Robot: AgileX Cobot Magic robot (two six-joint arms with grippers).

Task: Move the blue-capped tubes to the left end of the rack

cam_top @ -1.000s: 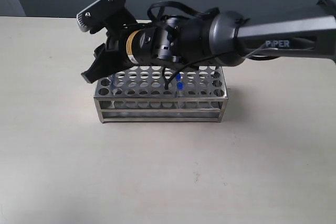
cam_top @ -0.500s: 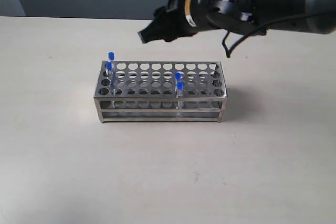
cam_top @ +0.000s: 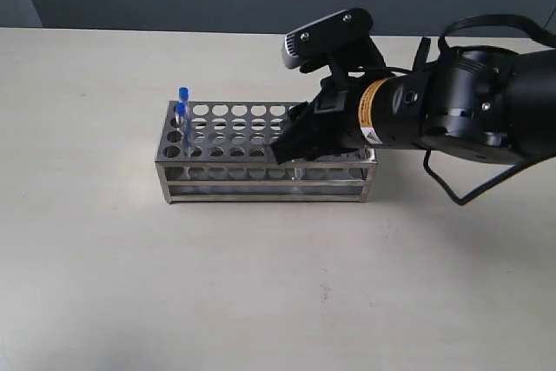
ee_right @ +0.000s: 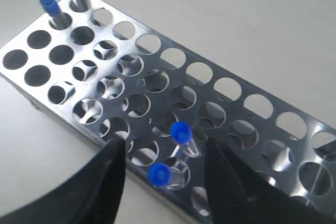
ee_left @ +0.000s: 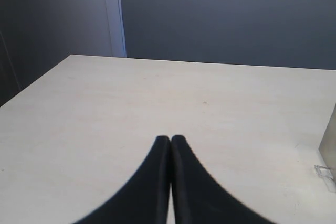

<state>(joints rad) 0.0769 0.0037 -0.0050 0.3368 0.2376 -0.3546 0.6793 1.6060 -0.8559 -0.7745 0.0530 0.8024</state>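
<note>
Silver rack (cam_top: 228,171) on table (cam_top: 87,258), open right pincer (ee_right: 165,149) astride two blue-capped tubes (ee_right: 180,131)

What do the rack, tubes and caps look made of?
Rack: metal, maybe steel or aluminium, with a bright polished finish and mirror-like reflections.
Tubes: clear glass or plastic, cannot tell which; see-through walls.
Caps: probably plastic; opaque, even blue, smooth.

Right end effector (ee_right: 164,153) with jaws apart; left end effector (ee_left: 169,140) with jaws together.
</note>
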